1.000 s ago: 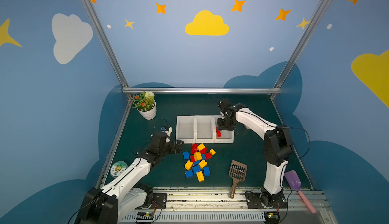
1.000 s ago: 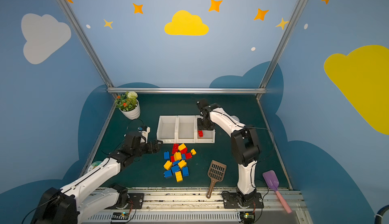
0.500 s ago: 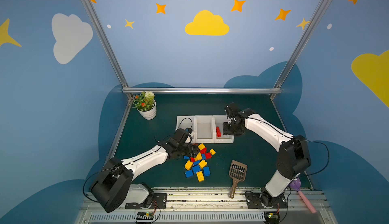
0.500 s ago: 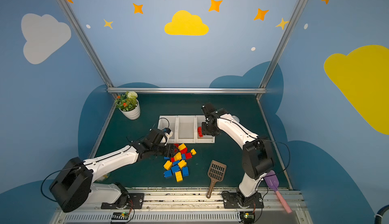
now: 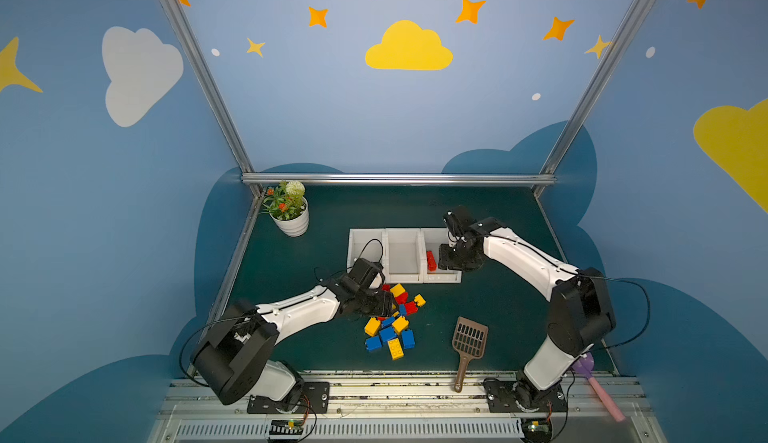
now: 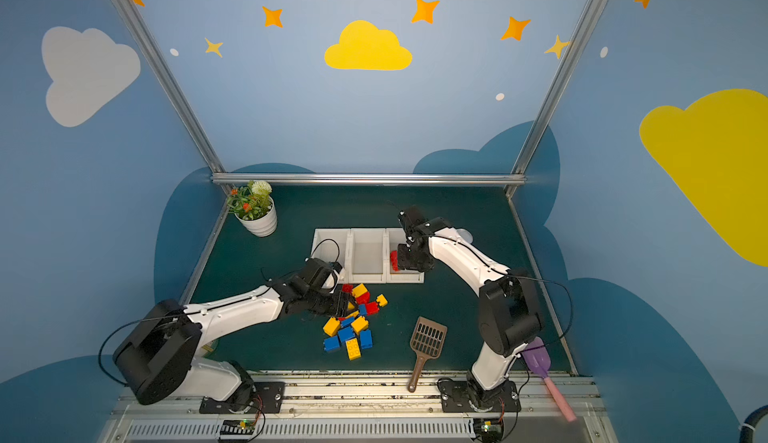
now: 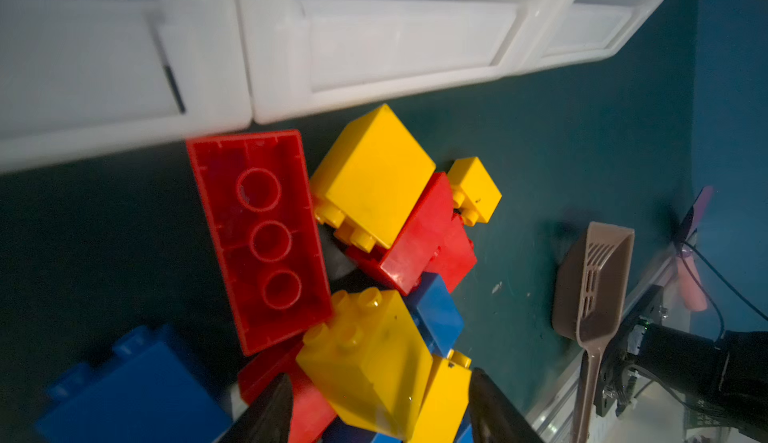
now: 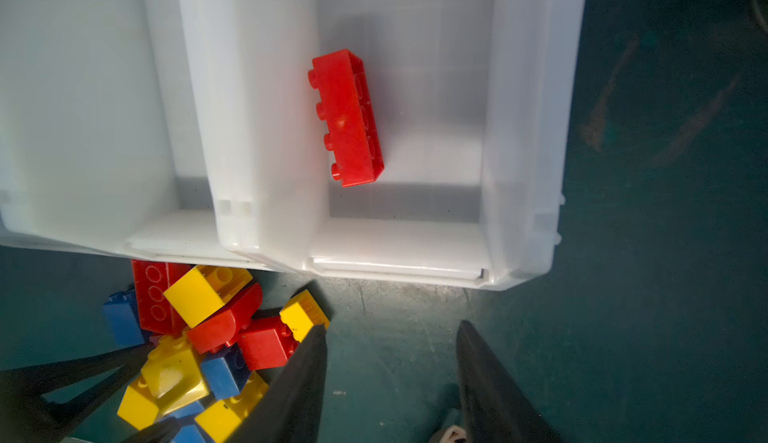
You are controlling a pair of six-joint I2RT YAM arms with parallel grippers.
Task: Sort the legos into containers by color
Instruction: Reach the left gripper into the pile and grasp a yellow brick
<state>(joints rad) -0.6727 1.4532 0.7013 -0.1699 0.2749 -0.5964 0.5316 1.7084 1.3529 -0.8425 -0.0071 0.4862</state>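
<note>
1. Three bins [image 5: 405, 278] stand side by side in a row at the middle of the worktop [image 5: 316, 254].
2. One brick [image 5: 431, 261] lies alone in the rightmost bin, along its left wall.
3. A heap of bricks [image 5: 392, 324] lies in front of the left and middle bins, with its rearmost bricks just beside their front walls.
4. A potted plant [image 5: 289, 208] stands in the back left corner, behind and left of the bins.
5. A scoop [image 5: 469, 339] lies right of the heap, its handle reaching onto the front rail [image 5: 374, 382].
6. A spade [image 6: 537, 360] lies at the front right corner, partly over the rail.
</note>
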